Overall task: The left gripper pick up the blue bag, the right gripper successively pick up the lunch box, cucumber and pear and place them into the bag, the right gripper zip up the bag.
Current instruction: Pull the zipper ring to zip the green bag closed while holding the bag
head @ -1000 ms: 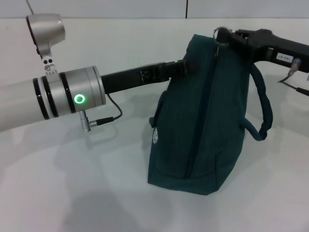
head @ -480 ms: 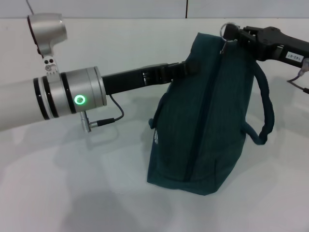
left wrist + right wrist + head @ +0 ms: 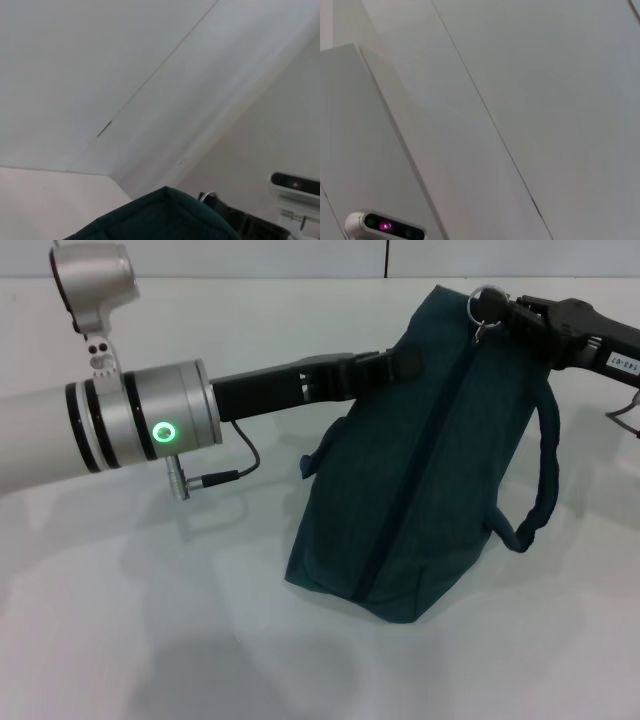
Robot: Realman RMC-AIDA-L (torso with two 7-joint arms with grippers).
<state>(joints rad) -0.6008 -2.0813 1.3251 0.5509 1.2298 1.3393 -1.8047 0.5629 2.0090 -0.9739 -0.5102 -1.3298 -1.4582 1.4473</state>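
- Blue bag (image 3: pixel 420 450), zipped along its top seam, stands tilted on your white table (image 3: pixel 150 640), its base at about 6 o'clock in the head view and its peak leaning toward 1 o'clock.
- Your right gripper (image 3: pixel 497 310) is clenched on the metal ring pull (image 3: pixel 487 300) at the far end of the zipper (image 3: pixel 420 455), at the bag's upper corner near 1 o'clock.
- Your left gripper (image 3: pixel 400 367) reaches in from 9 o'clock and meets the bag's upper left edge; it grips the fabric there, though its fingertips are partly hidden against the cloth.
- One loop handle (image 3: pixel 540 480) hangs down the bag's right side toward 4 o'clock; a second strap shows at the left flank.
- Behind the left gripper, the silver wrist shows its green ring light (image 3: pixel 164 432) at about 9 o'clock.
- From the left wrist camera you see the bag's dark corner (image 3: pixel 165 215) against pale wall panels, with the ring pull just beside it.
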